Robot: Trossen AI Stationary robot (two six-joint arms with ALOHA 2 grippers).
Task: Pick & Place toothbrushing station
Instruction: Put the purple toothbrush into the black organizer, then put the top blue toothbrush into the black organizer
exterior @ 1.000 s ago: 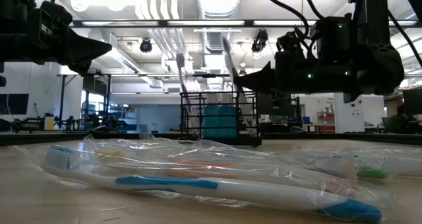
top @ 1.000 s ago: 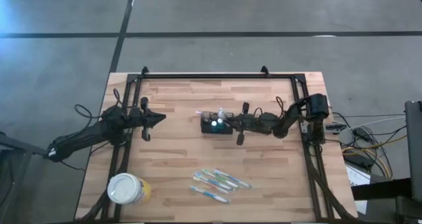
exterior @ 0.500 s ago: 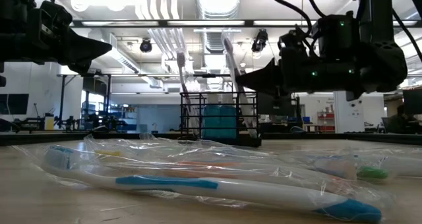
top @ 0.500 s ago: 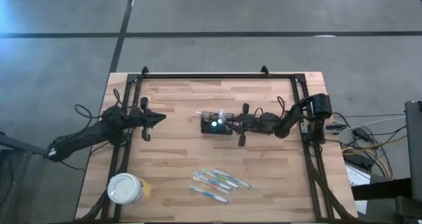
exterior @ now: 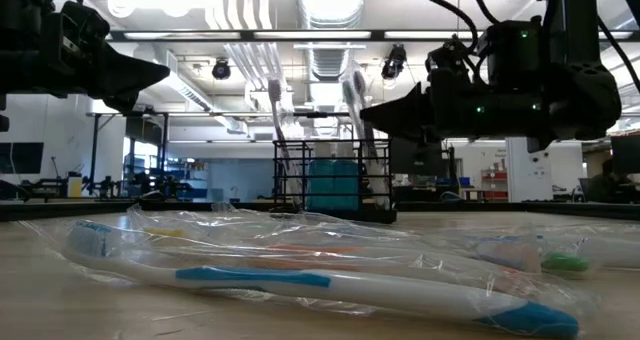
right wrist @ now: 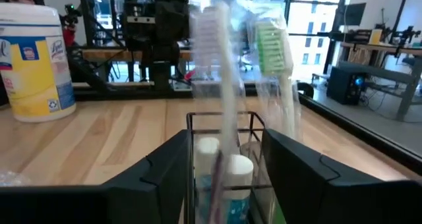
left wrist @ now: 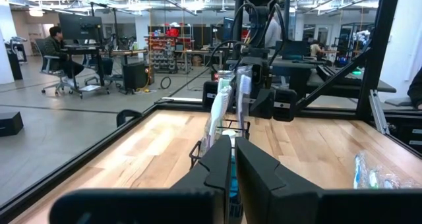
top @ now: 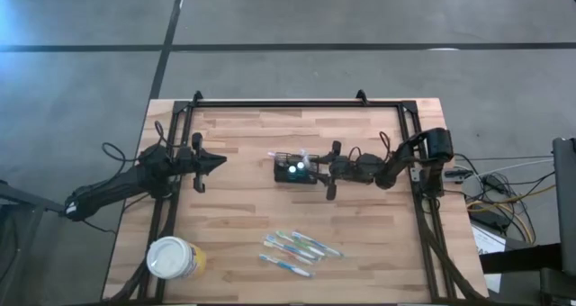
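The toothbrushing station [top: 293,170] is a small black wire basket that rests on its base at the table's middle. Wrapped toothbrushes and a blue-green bottle stand in it [exterior: 330,185]. My right gripper [top: 317,170] is open and level at the basket's right side. In the right wrist view its fingers [right wrist: 224,178] stand either side of a white toothbrush [right wrist: 216,59] without touching it. A green-bristled toothbrush [right wrist: 273,49] stands beside that one. My left gripper [top: 220,162] waits shut at the table's left, pointing at the basket [left wrist: 223,128].
Several wrapped toothbrushes [top: 297,249] lie toward the table's near edge and fill the foreground of the low view [exterior: 300,275]. A round yellow tub with a white lid [top: 171,257] stands at the near left corner. A black frame rail [top: 297,103] runs around the tabletop.
My right gripper has opened at the basket's right side and let go of the toothbrush it held. That toothbrush has settled a little lower and now stands free in the basket. The basket has kept its place.
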